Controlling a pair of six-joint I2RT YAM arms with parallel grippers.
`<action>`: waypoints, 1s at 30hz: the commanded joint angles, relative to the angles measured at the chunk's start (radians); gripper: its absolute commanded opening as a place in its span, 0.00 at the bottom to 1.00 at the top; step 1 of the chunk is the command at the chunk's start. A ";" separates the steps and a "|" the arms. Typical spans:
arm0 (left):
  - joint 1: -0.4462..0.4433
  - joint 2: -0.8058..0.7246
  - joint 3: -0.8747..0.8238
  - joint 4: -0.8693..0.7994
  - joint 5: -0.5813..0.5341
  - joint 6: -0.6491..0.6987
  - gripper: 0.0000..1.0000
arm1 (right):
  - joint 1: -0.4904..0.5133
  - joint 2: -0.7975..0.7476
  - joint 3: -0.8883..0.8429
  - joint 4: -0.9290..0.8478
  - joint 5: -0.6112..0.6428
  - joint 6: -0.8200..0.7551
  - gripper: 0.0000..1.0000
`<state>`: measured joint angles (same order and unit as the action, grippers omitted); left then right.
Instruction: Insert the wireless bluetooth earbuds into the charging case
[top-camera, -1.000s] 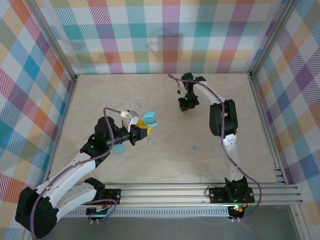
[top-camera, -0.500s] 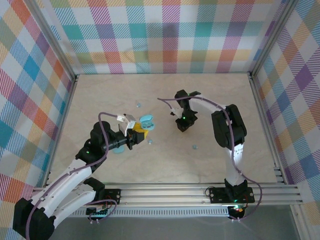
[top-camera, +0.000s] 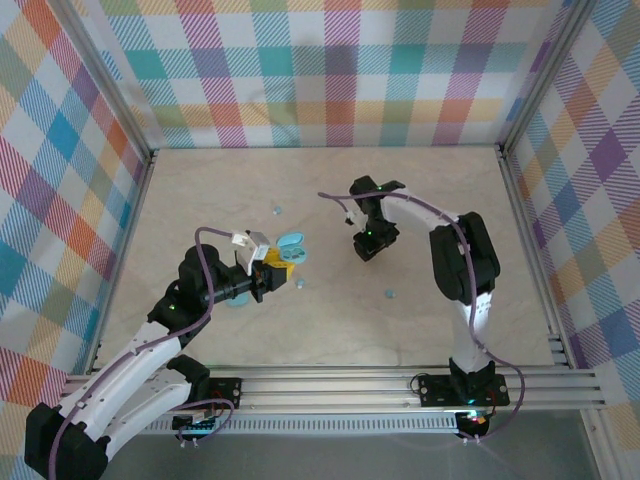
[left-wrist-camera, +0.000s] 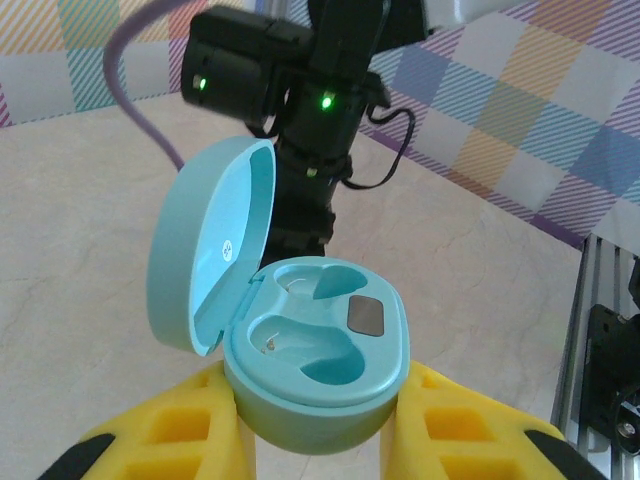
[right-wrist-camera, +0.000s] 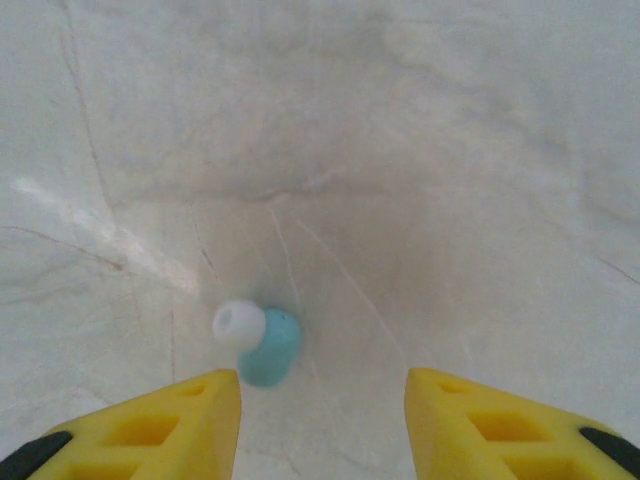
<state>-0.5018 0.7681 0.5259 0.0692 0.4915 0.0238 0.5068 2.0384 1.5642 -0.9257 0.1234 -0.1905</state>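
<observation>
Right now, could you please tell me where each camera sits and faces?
Top external: above and behind the robot, looking down on the table, left arm, right arm, and the case in the left fingers.
Left wrist: on that wrist, looking along its fingers at the open case, right arm beyond.
Right wrist: on that wrist, looking down between open right fingers at an earbud on the table.
Shared: top and left wrist both show case and right arm.

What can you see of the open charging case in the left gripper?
The charging case is a rounded, pale turquoise shell, smooth like plastic. Its lid stands hinged open, a small logo inside. Both earbud wells look empty, with a dark grey rectangle beside them. The left gripper clamps its base between yellow fingers.
</observation>
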 joint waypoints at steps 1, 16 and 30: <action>-0.011 -0.013 0.007 -0.007 -0.005 0.022 0.08 | -0.004 -0.100 -0.011 -0.032 -0.018 0.150 0.46; -0.010 0.008 0.006 -0.005 0.007 0.030 0.08 | -0.006 -0.198 -0.366 0.399 -0.460 0.808 0.18; -0.010 0.022 0.008 0.012 0.007 0.014 0.08 | -0.043 -0.052 -0.251 0.276 -0.231 0.681 0.13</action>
<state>-0.5018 0.7826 0.5259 0.0551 0.4877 0.0418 0.4801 1.9625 1.2816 -0.6056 -0.1925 0.5354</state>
